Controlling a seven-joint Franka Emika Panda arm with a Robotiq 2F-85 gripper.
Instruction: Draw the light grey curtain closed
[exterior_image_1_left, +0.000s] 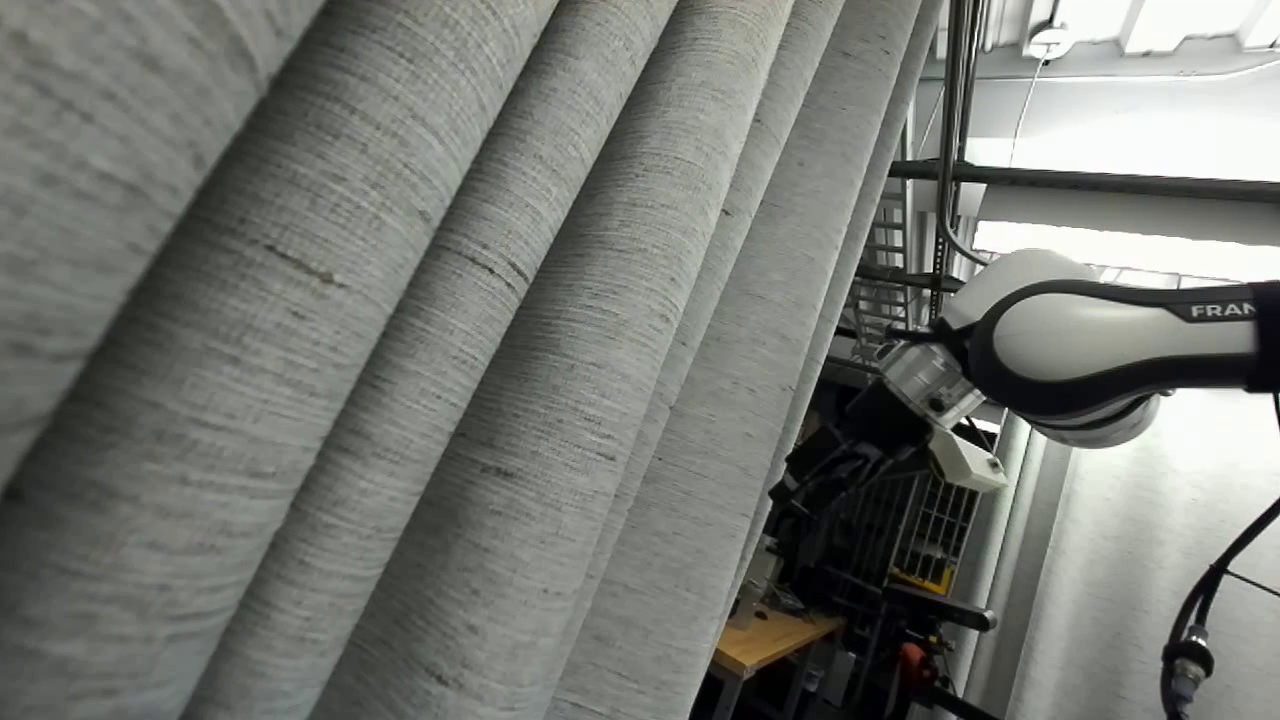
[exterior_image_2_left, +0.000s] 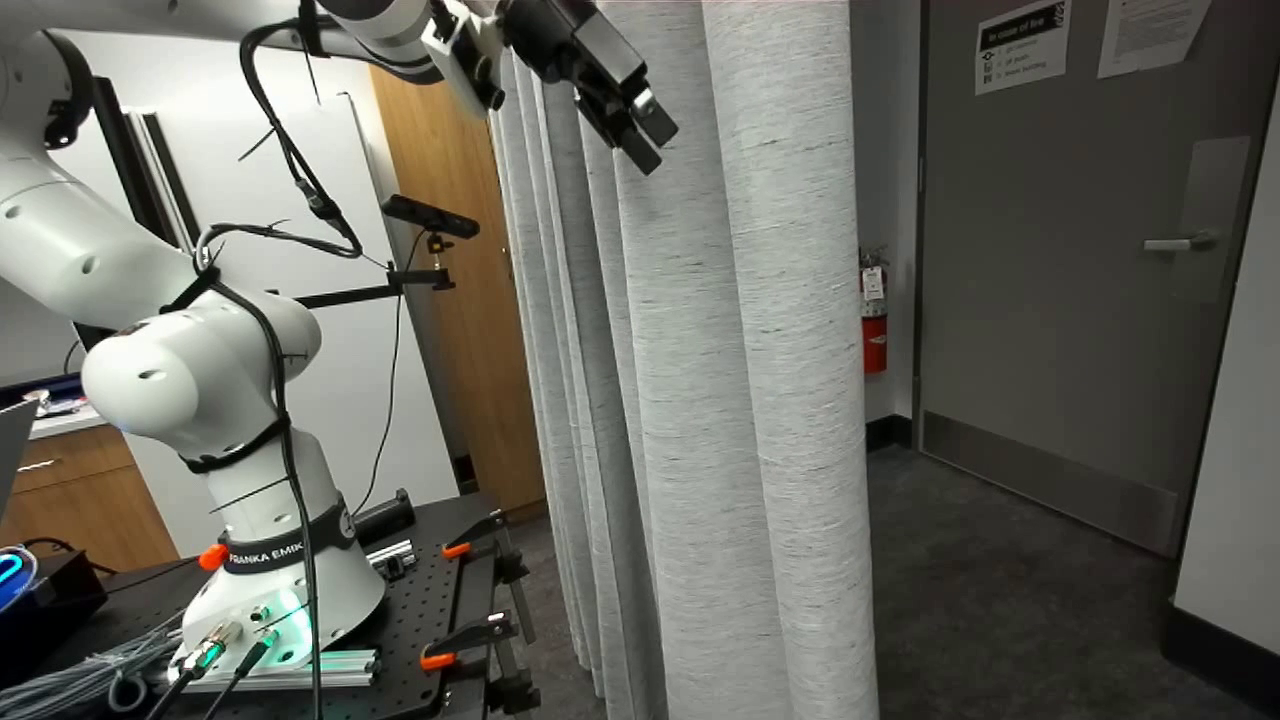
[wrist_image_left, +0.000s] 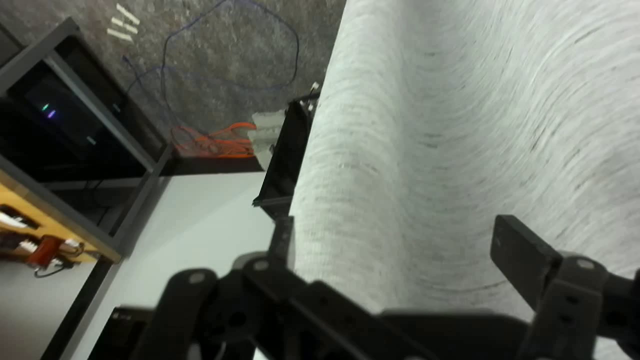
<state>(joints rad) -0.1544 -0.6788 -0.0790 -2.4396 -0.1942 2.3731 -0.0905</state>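
The light grey curtain hangs in deep vertical folds and fills much of an exterior view. It also hangs beside the robot in an exterior view, with its free edge toward the door. My gripper is at the curtain's edge there, and appears in front of the upper folds in an exterior view. In the wrist view the gripper is open, with its fingers wide apart. The curtain shows between them, its edge alongside the left finger. I cannot tell whether the fingers touch the cloth.
A camera on a bracket stands between the arm and a wooden cabinet. Beyond the curtain are a grey door and a red fire extinguisher. A wooden desk stands behind the gripper. Cables hang along the arm.
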